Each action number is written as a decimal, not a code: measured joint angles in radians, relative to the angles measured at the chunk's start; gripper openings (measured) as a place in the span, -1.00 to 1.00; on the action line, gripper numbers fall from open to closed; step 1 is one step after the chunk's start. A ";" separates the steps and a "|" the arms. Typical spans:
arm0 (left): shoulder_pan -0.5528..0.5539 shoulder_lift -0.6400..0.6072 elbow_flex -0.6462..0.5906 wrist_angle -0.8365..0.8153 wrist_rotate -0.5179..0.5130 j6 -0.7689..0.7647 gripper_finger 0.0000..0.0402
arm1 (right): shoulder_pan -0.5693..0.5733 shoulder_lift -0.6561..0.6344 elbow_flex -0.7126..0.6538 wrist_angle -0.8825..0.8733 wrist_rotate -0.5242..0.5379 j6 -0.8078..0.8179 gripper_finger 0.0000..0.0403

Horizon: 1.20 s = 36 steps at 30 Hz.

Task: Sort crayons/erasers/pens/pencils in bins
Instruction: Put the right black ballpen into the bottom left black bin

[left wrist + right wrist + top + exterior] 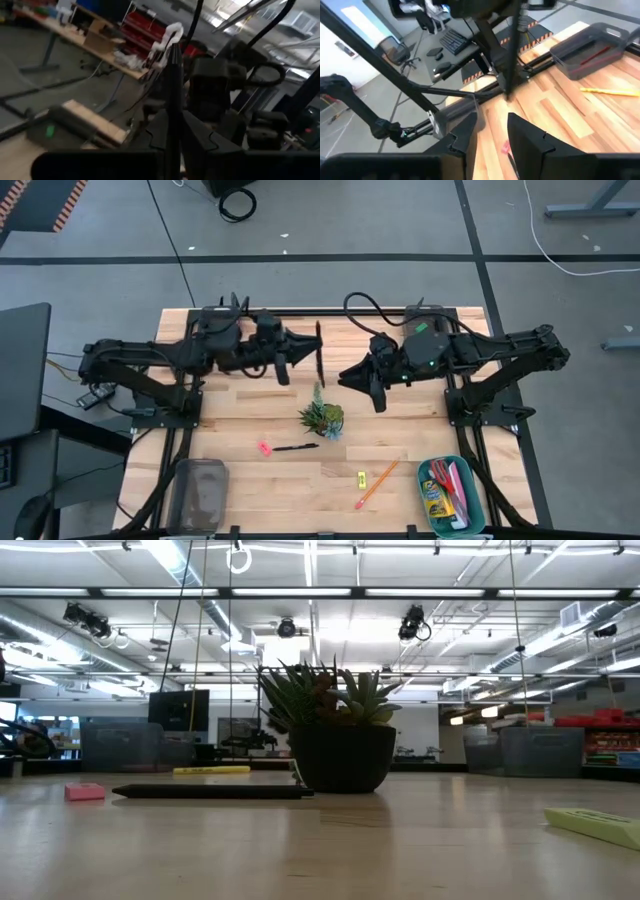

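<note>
Going left to right in the top-down shot: the translucent grey bin (200,492) sits at the lower left corner of the table (250,410). Up top, left of centre, the left gripper (312,352) is clamped shut on a black pen (319,346), holding it level off the wood. You can see the pen pinched between its fingers in the left wrist view. Just right of that, the right gripper (352,377) hangs close by with its fingers apart and nothing between them.

Lower middle of the frame, on the table: a pink eraser (264,448), a second black pen (296,447) and the little potted succulent (322,418). Further right are a yellow eraser (360,478) and an orange pencil (377,484). The teal bin (478,502) is at the lower right with the crayon box (437,500) already inside.

What worries me:
- The two grippers are really close together, so one careless swing could knock them into each other or bump the pen out of the grip.
- The pen looks held near its middle, but a fast move could still make it pivot or slip.
- The succulent sits right in the middle of any path down to the bins, so a low pass could tip it.

As for writing, the crayon box has print on it but I can't read any of it, and there's nothing else legible.
</note>
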 joint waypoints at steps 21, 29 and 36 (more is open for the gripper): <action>-0.313 -0.195 0.001 -1.030 0.014 -0.719 -0.82 | 0.000 0.000 0.000 -0.172 0.002 -0.006 -0.36; -0.558 -0.186 0.000 -1.156 -0.099 -1.104 -0.82 | 0.000 0.001 0.000 -0.228 0.002 -0.016 -0.36; -0.838 -0.155 -0.003 -1.312 -0.174 -1.498 -0.82 | 0.000 0.001 0.000 -0.261 0.003 -0.030 -0.36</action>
